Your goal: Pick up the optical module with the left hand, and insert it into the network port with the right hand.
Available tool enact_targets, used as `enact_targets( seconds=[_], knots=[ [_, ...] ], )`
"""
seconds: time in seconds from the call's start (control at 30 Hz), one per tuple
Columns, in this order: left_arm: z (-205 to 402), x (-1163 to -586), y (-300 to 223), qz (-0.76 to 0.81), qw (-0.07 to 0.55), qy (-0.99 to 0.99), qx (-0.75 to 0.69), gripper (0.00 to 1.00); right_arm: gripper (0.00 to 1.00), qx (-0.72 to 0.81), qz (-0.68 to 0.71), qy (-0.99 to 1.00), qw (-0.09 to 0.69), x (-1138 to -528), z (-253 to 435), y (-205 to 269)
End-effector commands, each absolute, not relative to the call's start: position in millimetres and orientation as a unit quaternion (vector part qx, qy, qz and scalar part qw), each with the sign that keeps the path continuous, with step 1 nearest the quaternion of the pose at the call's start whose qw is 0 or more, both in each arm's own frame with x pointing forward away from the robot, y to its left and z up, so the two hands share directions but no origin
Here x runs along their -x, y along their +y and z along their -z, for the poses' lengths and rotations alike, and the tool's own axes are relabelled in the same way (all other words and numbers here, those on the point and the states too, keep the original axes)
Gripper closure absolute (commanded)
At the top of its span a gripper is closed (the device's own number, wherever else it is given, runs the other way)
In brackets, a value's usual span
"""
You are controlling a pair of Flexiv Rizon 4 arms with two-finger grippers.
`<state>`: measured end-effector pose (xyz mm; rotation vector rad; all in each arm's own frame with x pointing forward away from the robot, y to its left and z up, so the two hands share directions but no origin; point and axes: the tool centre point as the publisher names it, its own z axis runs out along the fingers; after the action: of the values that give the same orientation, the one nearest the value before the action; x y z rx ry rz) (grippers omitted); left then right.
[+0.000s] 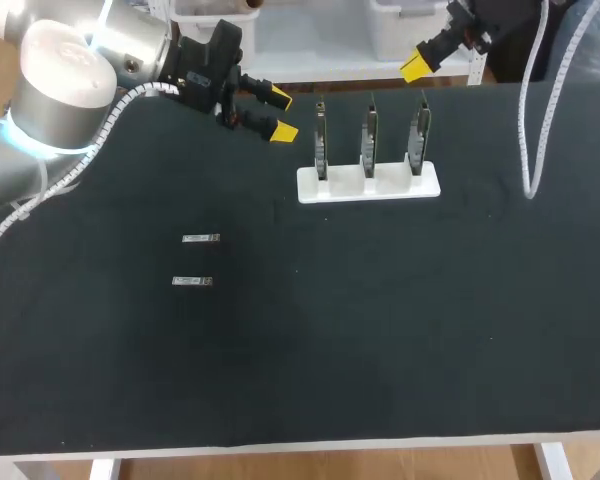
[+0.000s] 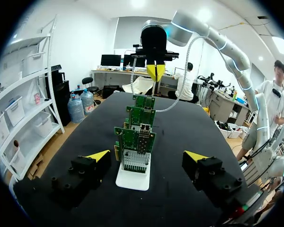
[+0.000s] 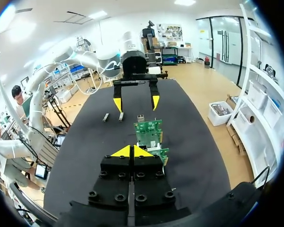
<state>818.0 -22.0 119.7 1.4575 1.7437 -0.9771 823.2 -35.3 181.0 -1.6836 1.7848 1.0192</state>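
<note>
Dark counter (image 1: 380, 330) carries one optical module (image 1: 192, 282) and a second module (image 1: 200, 238), both lying loose, well apart from the left end effector (image 1: 281, 114), which hangs open and empty. Just ahead of it stand the network port boards (image 1: 369, 135) in a white holder (image 1: 368, 185). Beyond them the right end effector (image 3: 131, 151) is closed on nothing. By my judgement no step is done: pick-up, handover and insertion all remain
</note>
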Motion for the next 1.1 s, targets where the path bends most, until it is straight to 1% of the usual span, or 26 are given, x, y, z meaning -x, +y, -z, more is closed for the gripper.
enact_targets(
  seconds=[0.03, 1.1],
  knots=[
    [-120.6, -820.1, -22.8, 0.373, 0.324, 0.667, -0.557, 0.00, 1.00, 0.659, -0.598, 0.455, -0.027, -834.6, -176.9, -38.1],
    [-120.6, -820.1, -22.8, 0.373, 0.324, 0.667, -0.557, 0.00, 1.00, 0.660, -0.611, 0.437, -0.034, -828.7, -178.2, -36.0]
  ],
)
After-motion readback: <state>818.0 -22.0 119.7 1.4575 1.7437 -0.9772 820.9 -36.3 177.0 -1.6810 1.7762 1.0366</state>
